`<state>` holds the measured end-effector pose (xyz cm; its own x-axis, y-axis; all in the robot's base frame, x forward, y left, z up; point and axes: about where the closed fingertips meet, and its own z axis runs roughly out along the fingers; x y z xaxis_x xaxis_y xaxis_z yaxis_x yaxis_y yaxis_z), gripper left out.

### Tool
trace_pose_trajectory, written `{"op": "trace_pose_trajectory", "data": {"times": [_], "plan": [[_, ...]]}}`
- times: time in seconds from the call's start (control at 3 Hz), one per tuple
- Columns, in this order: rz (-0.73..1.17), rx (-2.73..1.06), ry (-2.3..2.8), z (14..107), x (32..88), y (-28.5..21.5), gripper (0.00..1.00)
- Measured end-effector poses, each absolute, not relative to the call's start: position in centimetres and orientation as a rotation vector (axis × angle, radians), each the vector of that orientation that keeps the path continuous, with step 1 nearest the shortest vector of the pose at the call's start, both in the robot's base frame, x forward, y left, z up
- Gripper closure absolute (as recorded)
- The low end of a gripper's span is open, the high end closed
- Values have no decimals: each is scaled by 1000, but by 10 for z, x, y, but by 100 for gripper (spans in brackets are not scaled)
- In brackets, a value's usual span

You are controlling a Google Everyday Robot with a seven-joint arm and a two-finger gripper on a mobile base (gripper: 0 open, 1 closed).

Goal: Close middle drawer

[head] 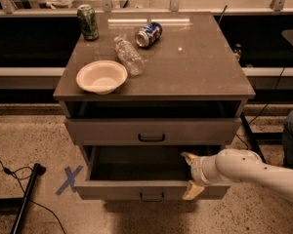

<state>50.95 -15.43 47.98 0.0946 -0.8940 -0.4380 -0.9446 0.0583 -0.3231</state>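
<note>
The middle drawer (112,190) is a grey wood-grain drawer pulled far out of the cabinet, its inside dark and showing nothing in it. Its low front has a small black bar handle (151,197) at the centre. My gripper (190,174) comes in from the right on a white arm (254,172). It is open at the right part of the drawer front. One fingertip (187,156) is over the drawer's inside and the other (193,191) lies against the outside of the front. The lowest drawer is hidden under the open one.
The taller-fronted top drawer (151,130) stands slightly out above. On the cabinet top (195,67) are a white bowl (101,76), a lying plastic bottle (127,56), a green can (88,22) and a tipped blue can (149,34). A blue tape X (68,179) and a black pole (27,199) are on the floor at the left.
</note>
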Motion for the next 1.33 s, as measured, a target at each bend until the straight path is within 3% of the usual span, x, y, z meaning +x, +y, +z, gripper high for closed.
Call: {"op": "trace_pose_trajectory", "data": {"times": [0.33,0.67,1.0,1.33], "plan": [[152,-1879,1811,486,471,-158,15],[234,-1859,1818,491,434,-162,33],[350,-1791,1821,488,403,-169,65],[342,-1799,1819,488,406,-167,88]]}}
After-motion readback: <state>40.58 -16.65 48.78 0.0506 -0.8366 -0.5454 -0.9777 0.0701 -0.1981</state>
